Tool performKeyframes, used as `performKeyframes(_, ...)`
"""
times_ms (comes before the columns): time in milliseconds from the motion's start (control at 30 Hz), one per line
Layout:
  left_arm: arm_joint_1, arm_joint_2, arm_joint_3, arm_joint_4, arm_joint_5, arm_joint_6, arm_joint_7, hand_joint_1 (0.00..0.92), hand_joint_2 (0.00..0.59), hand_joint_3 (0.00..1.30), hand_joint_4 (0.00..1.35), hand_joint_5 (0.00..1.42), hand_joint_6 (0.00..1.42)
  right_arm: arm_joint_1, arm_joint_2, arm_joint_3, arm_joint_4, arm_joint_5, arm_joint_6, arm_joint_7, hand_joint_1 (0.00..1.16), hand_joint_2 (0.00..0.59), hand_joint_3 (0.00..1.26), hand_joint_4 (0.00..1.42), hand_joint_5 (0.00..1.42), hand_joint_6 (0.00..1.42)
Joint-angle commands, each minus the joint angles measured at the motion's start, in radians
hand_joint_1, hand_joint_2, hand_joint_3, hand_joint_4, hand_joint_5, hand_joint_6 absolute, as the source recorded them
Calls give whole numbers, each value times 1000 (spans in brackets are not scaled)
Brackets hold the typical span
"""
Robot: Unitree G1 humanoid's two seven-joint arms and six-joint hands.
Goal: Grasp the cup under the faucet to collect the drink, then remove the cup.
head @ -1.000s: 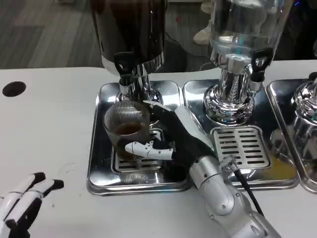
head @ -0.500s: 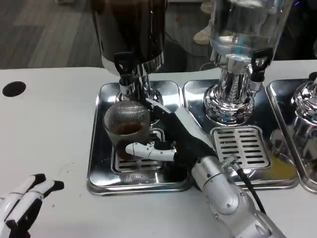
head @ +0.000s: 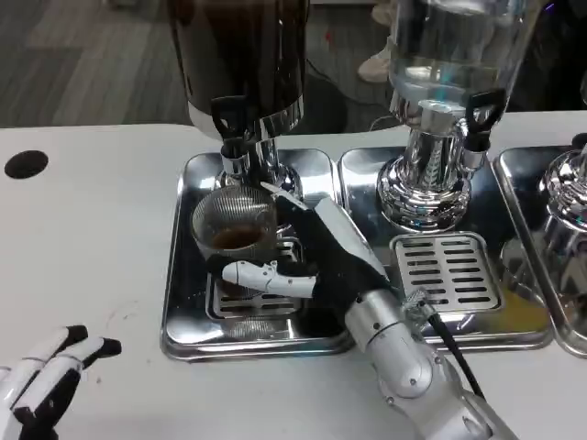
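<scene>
**Under the dark dispenser's faucet: cup in my right hand**

At bottom left, my left hand (head: 46,380) hovers over the white table (head: 92,238), holding nothing, fingers straight and close together. Black round hole (head: 26,164) in the table further up. Left drip tray (head: 188,312) carries the dark dispenser (head: 240,64); its faucet (head: 233,137) sits right above the cup (head: 235,234). Cup is ribbed clear glass, upright over the tray's grate, brown drink in the bottom. My right hand (head: 307,252) wraps it from the right, one white finger across the front, others behind. Further right, the clear dispenser (head: 449,55) stands on the second tray (head: 367,174) with a slotted grate (head: 447,271). Third tray (head: 514,183) at the right edge.
</scene>
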Motion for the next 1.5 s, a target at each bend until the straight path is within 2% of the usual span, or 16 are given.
performKeyframes(33, -2, 3, 13, -3, -13, -7, -12, 0, 89, 305, 177, 228, 444, -22, 19, -3, 18, -4, -11, -27, 556, 80, 185, 162, 186, 95)
performKeyframes(467, -16, -2, 1, 8, 2, 4, -24, 0, 94, 305, 178, 231, 440, -18, 23, -19, 32, 5, -22, -66, 597, 92, 316, 301, 287, 193)
performKeyframes(933, -43, -15, -12, 2, 18, 14, -51, 0, 96, 311, 179, 236, 429, -19, 16, -36, 57, 8, -54, -68, 617, 90, 348, 333, 319, 217)
performKeyframes(1500, -67, -9, -12, 19, 13, 24, -66, 0, 98, 314, 188, 248, 438, -21, 20, -41, 57, 8, -77, -72, 652, 100, 362, 376, 381, 279)
